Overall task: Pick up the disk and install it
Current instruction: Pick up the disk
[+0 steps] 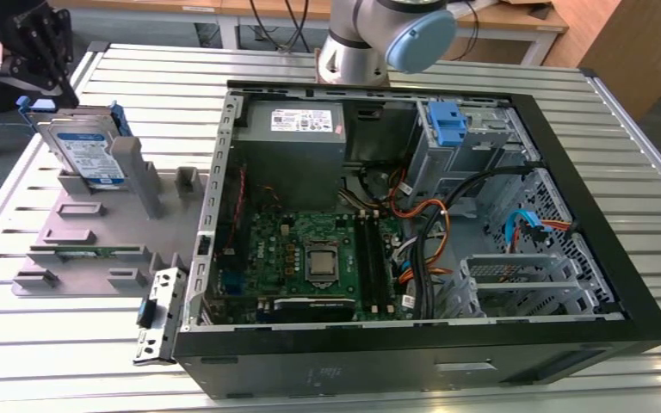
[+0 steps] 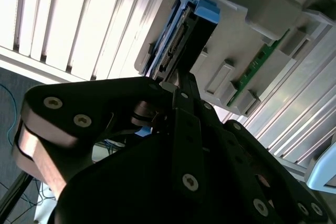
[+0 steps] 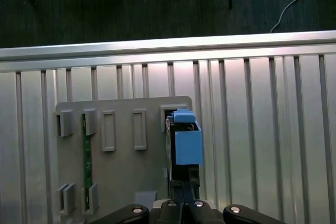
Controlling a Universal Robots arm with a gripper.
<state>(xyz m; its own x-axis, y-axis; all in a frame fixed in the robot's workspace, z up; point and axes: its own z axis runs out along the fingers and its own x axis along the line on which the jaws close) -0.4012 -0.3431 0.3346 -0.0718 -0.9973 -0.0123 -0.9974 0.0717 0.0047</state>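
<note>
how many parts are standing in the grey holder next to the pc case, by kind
disk: 1
green circuit board: 1
total in the grey holder: 2

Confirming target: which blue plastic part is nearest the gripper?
The labelled silver hard drive with blue rails, standing in the grey holder by the gripper; the bare blue bracket sits inside the black computer case.
</note>
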